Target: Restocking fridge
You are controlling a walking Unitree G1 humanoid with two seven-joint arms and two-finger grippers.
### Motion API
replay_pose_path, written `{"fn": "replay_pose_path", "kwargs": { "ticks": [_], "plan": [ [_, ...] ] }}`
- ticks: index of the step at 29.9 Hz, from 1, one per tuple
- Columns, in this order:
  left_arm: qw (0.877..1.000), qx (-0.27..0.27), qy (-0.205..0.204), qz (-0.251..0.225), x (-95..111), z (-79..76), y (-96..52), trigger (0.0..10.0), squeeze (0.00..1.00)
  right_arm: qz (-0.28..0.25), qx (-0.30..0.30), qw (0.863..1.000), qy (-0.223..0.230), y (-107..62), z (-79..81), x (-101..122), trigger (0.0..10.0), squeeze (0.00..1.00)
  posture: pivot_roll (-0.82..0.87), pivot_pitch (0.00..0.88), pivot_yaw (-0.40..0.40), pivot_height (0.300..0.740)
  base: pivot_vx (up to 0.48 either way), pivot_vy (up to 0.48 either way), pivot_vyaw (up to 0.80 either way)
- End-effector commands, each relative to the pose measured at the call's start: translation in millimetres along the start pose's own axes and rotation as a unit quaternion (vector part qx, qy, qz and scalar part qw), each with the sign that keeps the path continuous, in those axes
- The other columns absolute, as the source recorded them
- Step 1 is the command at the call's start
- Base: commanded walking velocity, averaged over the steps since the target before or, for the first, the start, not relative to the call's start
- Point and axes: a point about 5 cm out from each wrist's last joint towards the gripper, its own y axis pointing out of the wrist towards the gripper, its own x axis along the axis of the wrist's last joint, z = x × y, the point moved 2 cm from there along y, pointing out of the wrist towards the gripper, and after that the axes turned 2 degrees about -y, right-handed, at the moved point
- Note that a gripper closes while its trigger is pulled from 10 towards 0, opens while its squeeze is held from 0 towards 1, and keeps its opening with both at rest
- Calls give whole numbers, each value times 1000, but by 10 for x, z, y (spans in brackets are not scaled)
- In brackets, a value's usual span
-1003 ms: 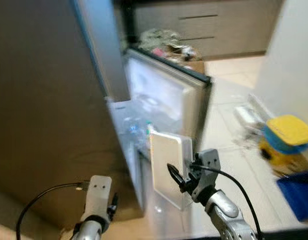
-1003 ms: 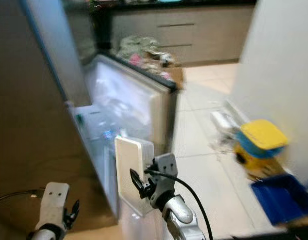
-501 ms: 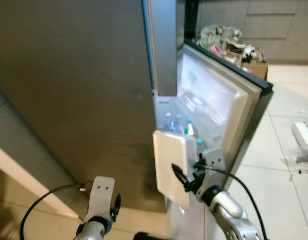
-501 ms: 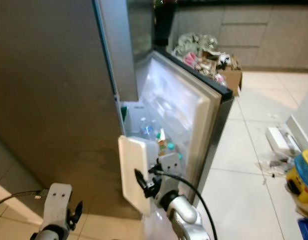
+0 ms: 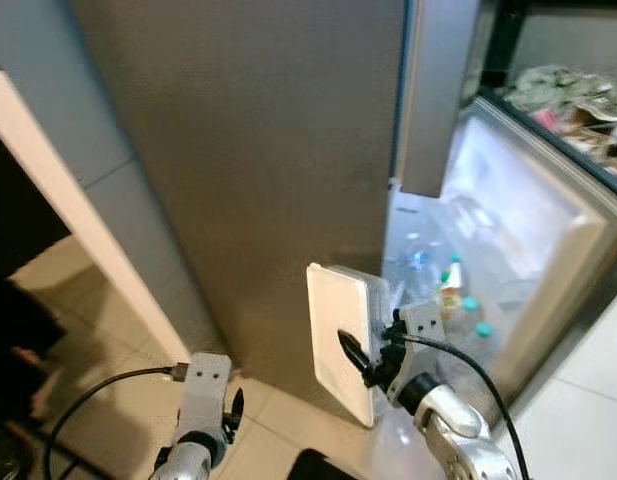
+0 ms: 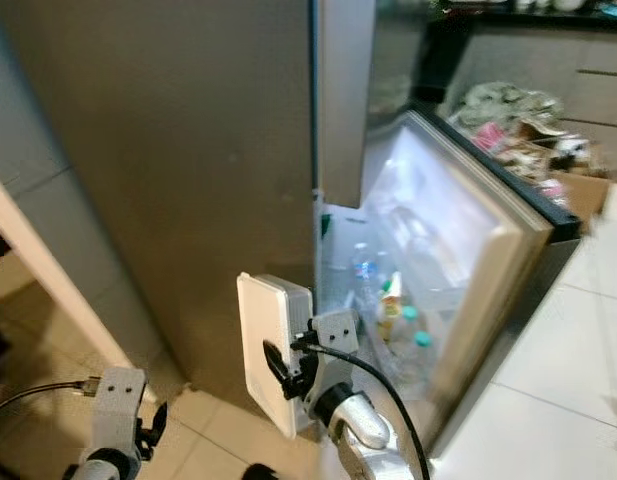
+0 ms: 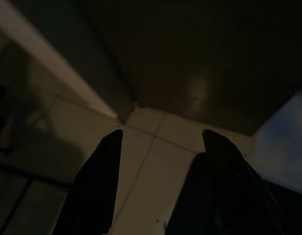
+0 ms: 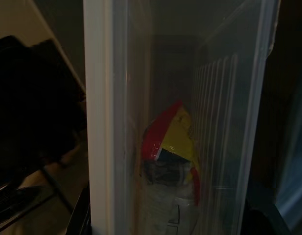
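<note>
White-lidded clear plastic box (image 5: pixel 340 338) with a red-and-yellow packet (image 8: pixel 171 147) inside is riding on edge, pinched by the right gripper (image 5: pixel 360 362), near the open fridge door (image 5: pixel 548 250). Carrying it level past the door bottles (image 5: pixel 450 283) seems wise; left gripper (image 7: pixel 155 186) is hanging spread apart.

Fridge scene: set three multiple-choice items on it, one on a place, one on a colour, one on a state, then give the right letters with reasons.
1. The white-lidded container is
A. on the floor
B. held by the right hand
C. on a fridge shelf

2. The packet inside it is
A. red and yellow
B. green
C. blue

3. The fridge door is
A. shut
B. open
C. removed

Answers: B, the right hand's fingers clamp it upright in front of the fridge; A, the right wrist view shows those colours through the clear wall; B, the door stands swung out with bottles in its rack.
</note>
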Motion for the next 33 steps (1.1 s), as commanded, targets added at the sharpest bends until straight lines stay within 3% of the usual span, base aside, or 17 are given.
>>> {"fn": "replay_pose_path", "kwargs": {
  "ticks": [1,28,33],
  "plan": [
    [1000,1,-1,13,-60,9,-7,10000,0,-8,0,1000,-2,-6,11,29,10000,0,-66,118,51,736,0,0,800],
    [1000,5,-12,27,-91,-23,33,10000,0,1,-10,1000,-4,-19,-22,-14,10000,0,-66,123,52,736,0,0,800],
    [999,7,-14,32,-106,-25,54,10000,0,11,-23,999,-27,-16,-55,-37,10000,0,-67,123,51,736,0,0,190]
  ]
}}
